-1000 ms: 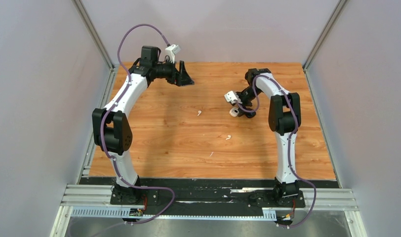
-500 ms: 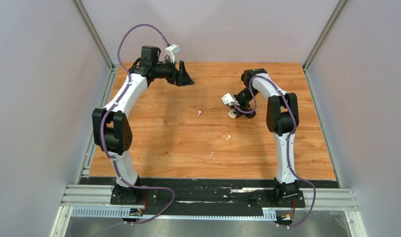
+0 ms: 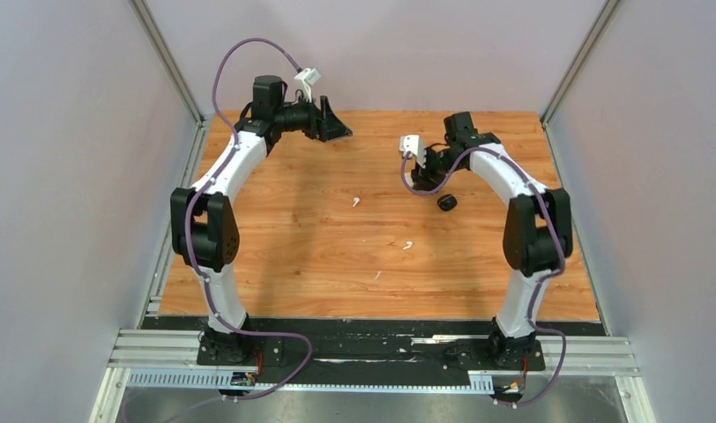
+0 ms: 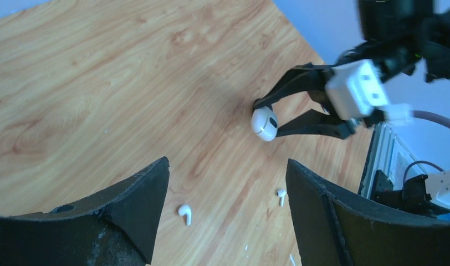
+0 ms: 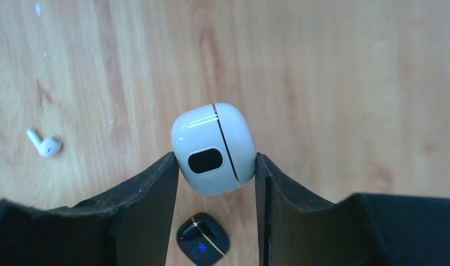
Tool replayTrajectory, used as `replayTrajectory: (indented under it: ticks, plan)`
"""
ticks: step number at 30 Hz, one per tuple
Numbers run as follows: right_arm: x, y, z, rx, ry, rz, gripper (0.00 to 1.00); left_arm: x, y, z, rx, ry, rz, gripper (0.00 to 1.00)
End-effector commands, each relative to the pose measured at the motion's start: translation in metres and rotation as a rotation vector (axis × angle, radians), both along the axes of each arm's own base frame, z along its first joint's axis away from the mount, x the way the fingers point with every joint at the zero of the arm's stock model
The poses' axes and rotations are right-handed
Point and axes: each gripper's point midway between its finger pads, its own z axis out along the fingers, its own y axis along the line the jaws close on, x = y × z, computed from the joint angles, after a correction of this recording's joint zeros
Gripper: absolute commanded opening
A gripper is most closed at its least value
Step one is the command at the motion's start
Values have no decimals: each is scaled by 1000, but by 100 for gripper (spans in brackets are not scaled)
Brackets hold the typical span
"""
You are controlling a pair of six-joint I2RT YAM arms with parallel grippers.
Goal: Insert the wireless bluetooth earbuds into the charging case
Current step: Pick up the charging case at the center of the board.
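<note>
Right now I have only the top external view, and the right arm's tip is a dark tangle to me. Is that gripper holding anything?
Observer: Yes. The right wrist view shows the right gripper shut on a white charging case, with one finger pressed against each side.
Reviewer: Is it open or closed?
Observer: Closed. In the same view its seam is one thin dark line with no gap.
</note>
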Motion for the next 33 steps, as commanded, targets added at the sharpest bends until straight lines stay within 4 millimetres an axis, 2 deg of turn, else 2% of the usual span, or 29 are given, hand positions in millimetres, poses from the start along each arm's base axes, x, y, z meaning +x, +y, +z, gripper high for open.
replayTrajectory:
  ticks: [1, 3, 6, 7, 10, 12, 19, 24, 33]
  plan:
    - [44, 39, 110, 201, -400, -200, 0, 6, -18, 23, -133, -68, -85, 83]
    - [52, 46, 136, 247, -505, -270, 0, 5, -25, 22, -170, -67, -119, 82]
    - [61, 57, 162, 295, -595, -337, 0, 0, -38, 25, -231, -76, -179, 81]
    - [64, 62, 168, 305, -612, -359, 0, 1, -40, 33, -251, -127, -194, 81]
    - [69, 73, 179, 332, -618, -398, 0, -5, -47, 33, -296, -109, -224, 80]
    - [71, 78, 186, 353, -618, -412, 0, -5, -51, 32, -316, -94, -242, 76]
    - [72, 93, 197, 394, -631, -421, 0, 0, -55, 27, -352, -50, -241, 66]
    - [72, 99, 200, 405, -646, -395, 0, -1, -58, 27, -347, -45, -251, 65]
    - [58, 118, 200, 422, -651, -275, 0, 2, -61, 28, -350, -45, -254, 63]
